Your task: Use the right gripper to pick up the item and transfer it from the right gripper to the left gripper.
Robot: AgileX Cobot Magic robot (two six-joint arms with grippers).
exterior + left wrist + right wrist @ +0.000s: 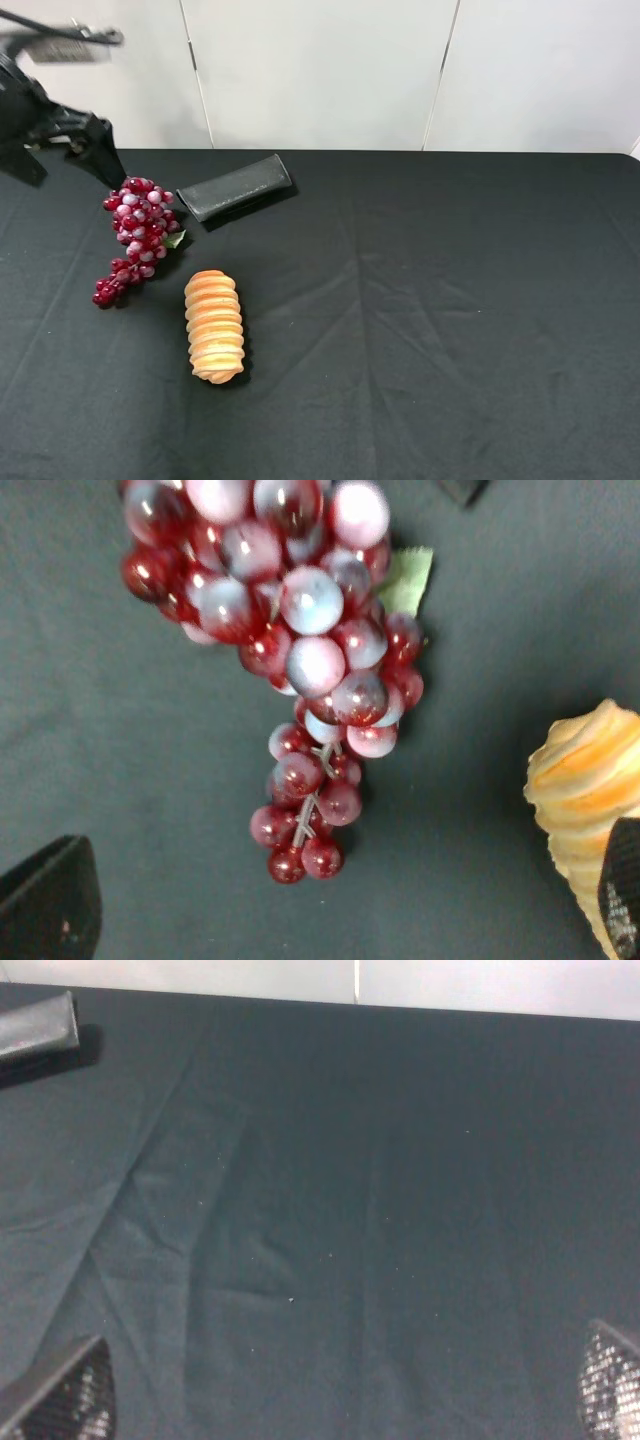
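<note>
The bunch of dark-red and pinkish grapes with one green leaf lies on the black cloth at the left. My left gripper hovers just behind the bunch's upper end, open and holding nothing. In the left wrist view the grapes fill the upper middle, ahead of the gap of the left gripper, whose fingertips stand wide apart. My right gripper is open and empty over bare cloth. The right arm is out of the exterior high view.
A ridged tan bread roll lies just right of the grapes' lower end and shows in the left wrist view. A flat black pouch lies just right of the grapes' upper end; its end shows in the right wrist view. A white wall backs the table.
</note>
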